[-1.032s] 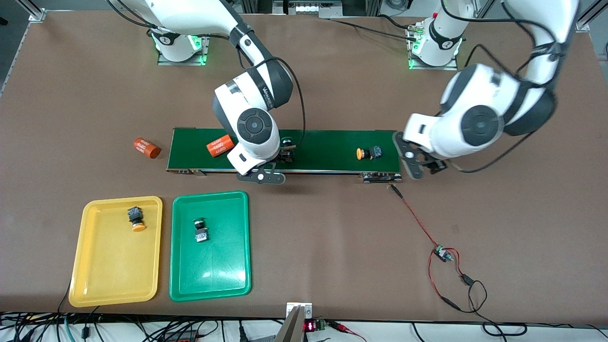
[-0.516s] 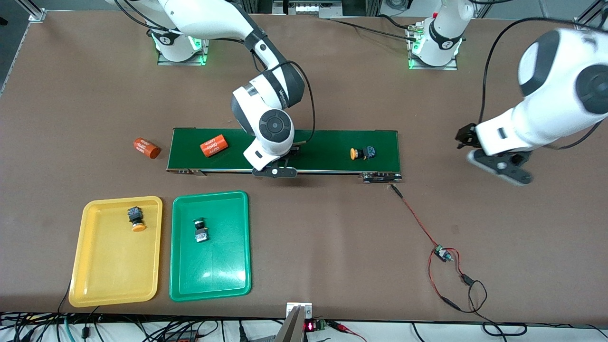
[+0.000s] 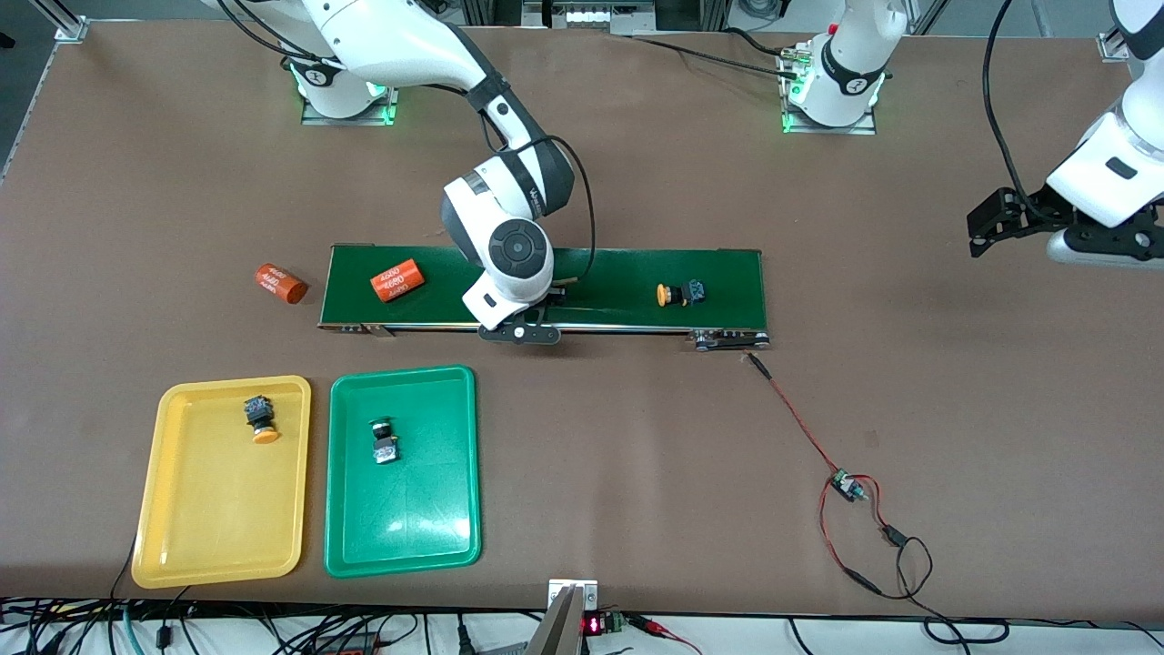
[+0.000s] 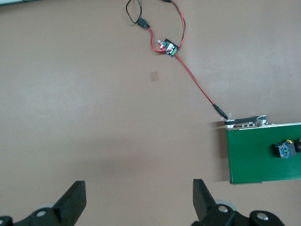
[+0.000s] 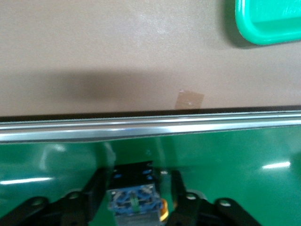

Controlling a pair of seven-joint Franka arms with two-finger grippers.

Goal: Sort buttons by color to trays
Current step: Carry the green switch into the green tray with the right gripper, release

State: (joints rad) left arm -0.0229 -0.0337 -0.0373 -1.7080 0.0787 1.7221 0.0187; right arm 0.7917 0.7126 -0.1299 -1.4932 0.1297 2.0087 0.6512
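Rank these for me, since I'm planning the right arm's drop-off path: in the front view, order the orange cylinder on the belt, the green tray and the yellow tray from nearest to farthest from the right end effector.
1. Orange cylinder: on the belt, beside the right end effector.
2. Green tray: off the belt, nearer the front camera.
3. Yellow tray: beside the green tray, away from the right arm's end.

The right arm reaches out from its base with its wrist bent downward, and the right pincer [image 5: 134, 197] sits low with its fingers [image 5: 96, 186] closing in on both sides of a button [image 5: 134, 200]. The left arm is drawn up and aside, its left pincer [image 4: 138, 200] spread wide, hanging high over bare counter [image 4: 94, 117].
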